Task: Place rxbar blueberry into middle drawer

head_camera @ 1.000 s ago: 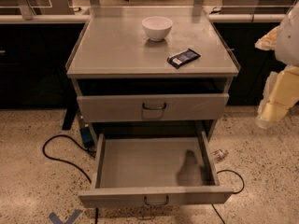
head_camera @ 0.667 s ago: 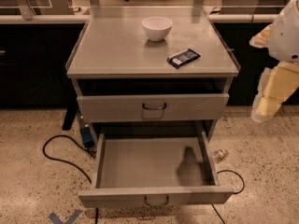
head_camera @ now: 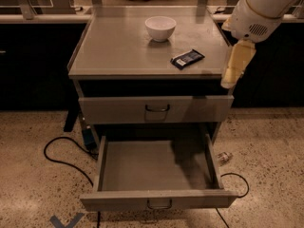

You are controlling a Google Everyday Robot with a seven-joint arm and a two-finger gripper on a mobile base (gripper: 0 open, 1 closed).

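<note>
Nearest the camera, a blue tape mark (head_camera: 66, 220) sits on the speckled floor (head_camera: 270, 141), just left of the cabinet's front. Above it the middle drawer (head_camera: 156, 199) is pulled far out toward the viewer: a wide, shallow grey metal tray with a small dark loop handle at the centre of its front panel. Its grey bottom shows, with a soft shadow across the right-hand part.

A black cable (head_camera: 57, 151) loops over the floor to the left of the drawer. A second thin cable (head_camera: 237, 184) curves by its right front corner. A small pale object (head_camera: 223, 156) lies on the floor just right of the drawer – too small to identify.

Above the open drawer, the upper drawer (head_camera: 114, 110) is closed, its own loop handle centred on the front.

On top is the flat grey surface (head_camera: 118, 46). The rxbar blueberry (head_camera: 187, 58) lies flat on it near the front right, turned at a slant – a dark wrapper with a white label patch at its nearer end. Farther back, near the middle, a white bowl (head_camera: 160, 27) stands upright, well apart from the bar.

At the right front corner of the surface, the cream-coloured tool (head_camera: 229, 80) hangs pointing down below a bulky white arm (head_camera: 256, 11). It is to the right of the bar and not touching it. Whether the tool is wide or narrow cannot be told.
</note>
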